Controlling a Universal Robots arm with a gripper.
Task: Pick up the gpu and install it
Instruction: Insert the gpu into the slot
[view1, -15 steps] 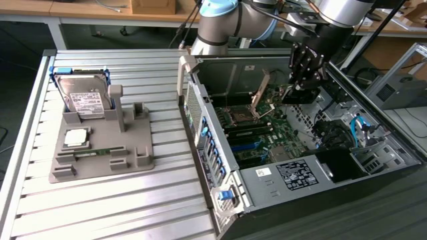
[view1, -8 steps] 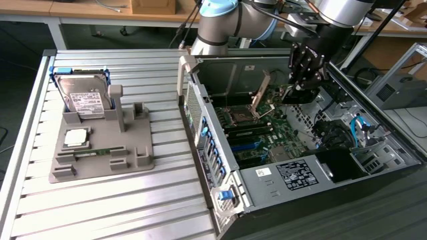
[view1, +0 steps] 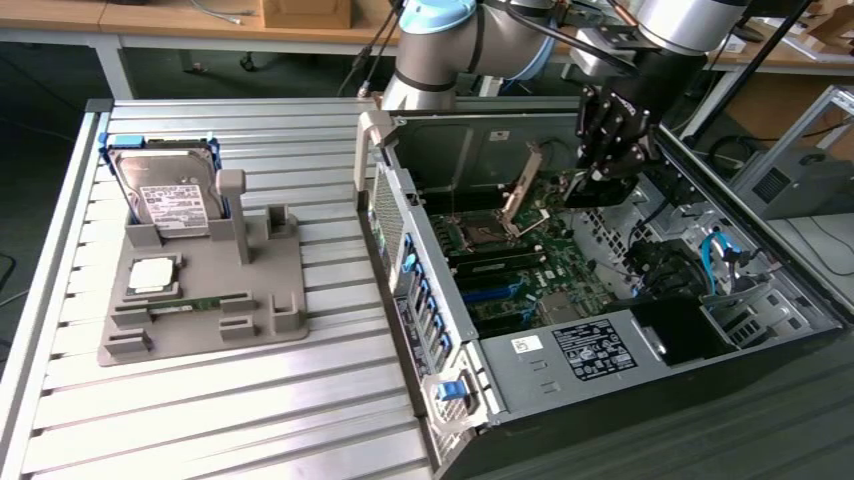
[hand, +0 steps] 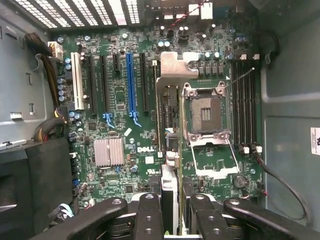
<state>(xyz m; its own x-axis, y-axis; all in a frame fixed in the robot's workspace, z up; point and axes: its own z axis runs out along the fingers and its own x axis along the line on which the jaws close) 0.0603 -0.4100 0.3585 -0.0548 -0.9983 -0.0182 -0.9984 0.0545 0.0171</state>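
Note:
In the wrist view my gripper (hand: 170, 207) is shut on the gpu (hand: 168, 125), a thin card seen edge-on between the two fingers (hand: 149, 212). The card's silver bracket (hand: 172, 67) is at the end away from the gripper. The card hangs above the motherboard (hand: 120, 165), beside the open processor socket (hand: 206, 114) and apart from the blue expansion slot (hand: 131, 85). In the exterior view the gripper (view1: 603, 160) hangs inside the open computer case (view1: 441, 330) with the black card (view1: 590, 190) below it.
A grey holder (view1: 214, 310) on the slatted table carries a silver hard drive (view1: 167, 195), a processor (view1: 151, 275) and a green memory stick (view1: 200, 303). Inside the case are the raised socket lid (view1: 525, 190), memory slots (hand: 245, 100), a heatsink (hand: 109, 151) and cables (hand: 47, 65).

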